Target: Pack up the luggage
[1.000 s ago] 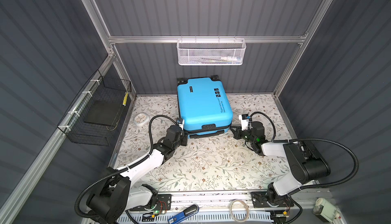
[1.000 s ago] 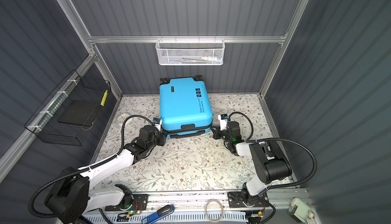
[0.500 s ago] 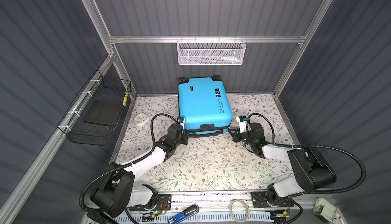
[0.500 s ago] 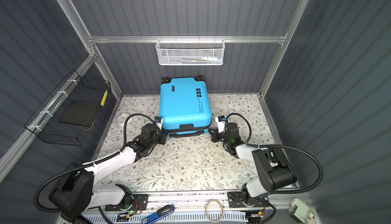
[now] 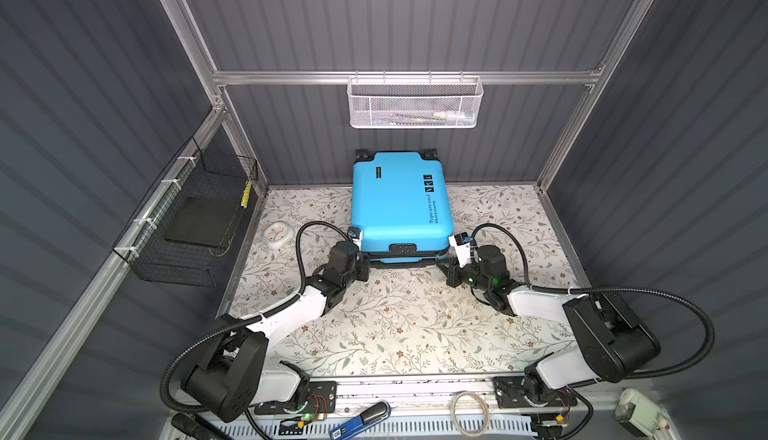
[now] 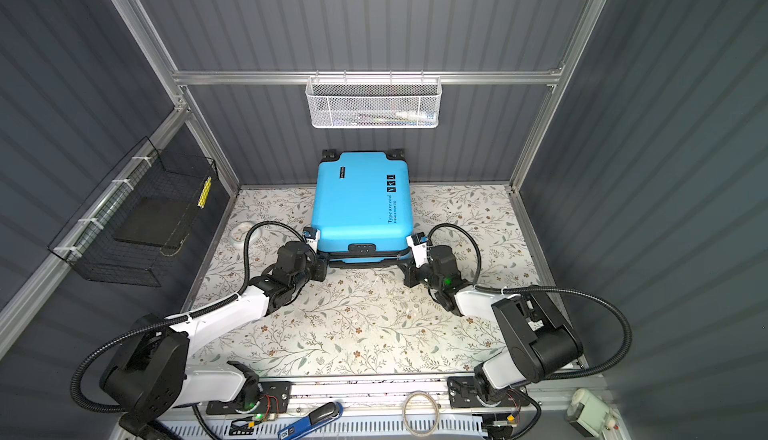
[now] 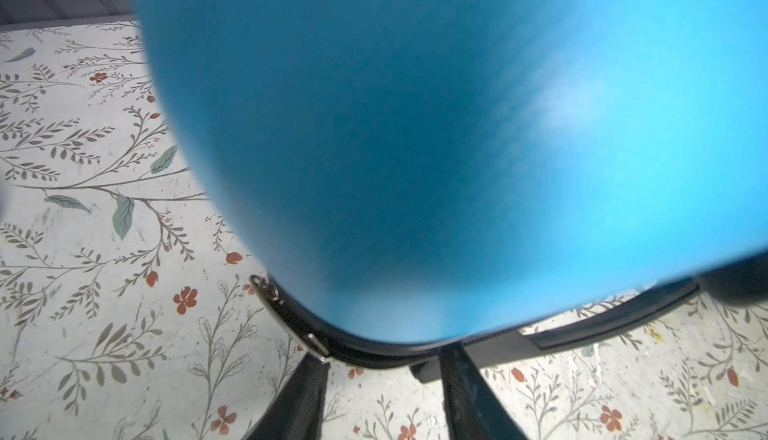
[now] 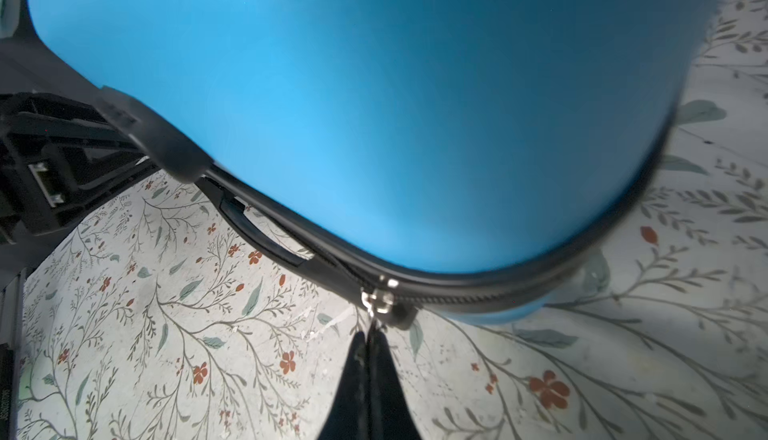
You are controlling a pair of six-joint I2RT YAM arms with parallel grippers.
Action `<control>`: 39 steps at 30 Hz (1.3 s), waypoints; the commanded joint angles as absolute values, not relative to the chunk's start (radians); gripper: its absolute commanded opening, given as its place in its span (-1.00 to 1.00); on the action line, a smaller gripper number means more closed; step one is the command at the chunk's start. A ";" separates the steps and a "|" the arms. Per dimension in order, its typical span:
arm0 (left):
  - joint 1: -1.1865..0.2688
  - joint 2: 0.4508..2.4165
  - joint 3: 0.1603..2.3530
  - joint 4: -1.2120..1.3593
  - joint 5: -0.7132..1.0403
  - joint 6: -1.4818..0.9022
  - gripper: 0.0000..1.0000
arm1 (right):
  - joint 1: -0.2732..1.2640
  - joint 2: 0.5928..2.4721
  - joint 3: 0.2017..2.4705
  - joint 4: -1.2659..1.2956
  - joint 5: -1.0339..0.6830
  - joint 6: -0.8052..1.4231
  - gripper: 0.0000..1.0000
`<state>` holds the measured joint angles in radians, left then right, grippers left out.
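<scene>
The bright blue luggage (image 5: 399,201) (image 6: 361,205) lies flat at the back middle of the floral floor, lid down, its wheels against the back wall. My left gripper (image 5: 365,269) (image 7: 384,371) is open at its front left corner. Its fingertips (image 7: 309,388) straddle the black zipper band, and a silver zipper pull (image 7: 286,317) lies just off one tip. My right gripper (image 5: 449,275) (image 8: 370,336) is at the front right corner, shut on a second silver zipper pull (image 8: 377,301). The black handle (image 8: 262,234) runs along the front edge.
A white mesh basket (image 5: 413,103) hangs on the back wall above the luggage. A black wire basket (image 5: 195,218) is fixed to the left wall. A small round white object (image 5: 277,235) lies on the floor by the left wall. Tools sit on the front rail (image 5: 361,419).
My right gripper has slid round the luggage's front right corner toward the front middle, still holding the zipper pull. The left gripper has hardly moved.
</scene>
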<state>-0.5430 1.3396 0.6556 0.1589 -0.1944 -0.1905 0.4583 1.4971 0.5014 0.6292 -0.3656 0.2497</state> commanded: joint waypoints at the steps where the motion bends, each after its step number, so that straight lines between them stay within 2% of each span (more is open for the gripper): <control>1: -0.556 1.366 0.680 0.241 -0.107 -0.185 -0.08 | 0.543 1.520 0.513 0.658 -0.424 0.271 -1.00; 11: -0.557 1.377 0.674 0.267 -0.077 -0.192 -0.10 | 0.700 1.619 0.622 0.716 -0.347 0.329 -1.00; 21: -0.556 1.239 0.641 0.224 -0.095 -0.218 -0.05 | 0.647 1.541 0.558 0.690 -0.264 0.334 -1.00; 27: -0.551 1.118 0.626 0.185 -0.193 -0.223 0.05 | 0.574 1.484 0.501 0.688 -0.264 0.347 -1.00; 29: -0.538 1.096 0.635 0.167 -0.240 -0.227 0.16 | 0.560 1.468 0.490 0.679 -0.269 0.346 -1.00; 36: -0.371 1.174 0.766 0.126 -0.138 -0.245 0.45 | 0.552 1.454 0.477 0.691 -0.325 0.325 -1.00; 39: -0.341 1.292 0.915 0.036 -0.083 -0.187 0.54 | 0.553 1.448 0.471 0.700 -0.371 0.325 -0.58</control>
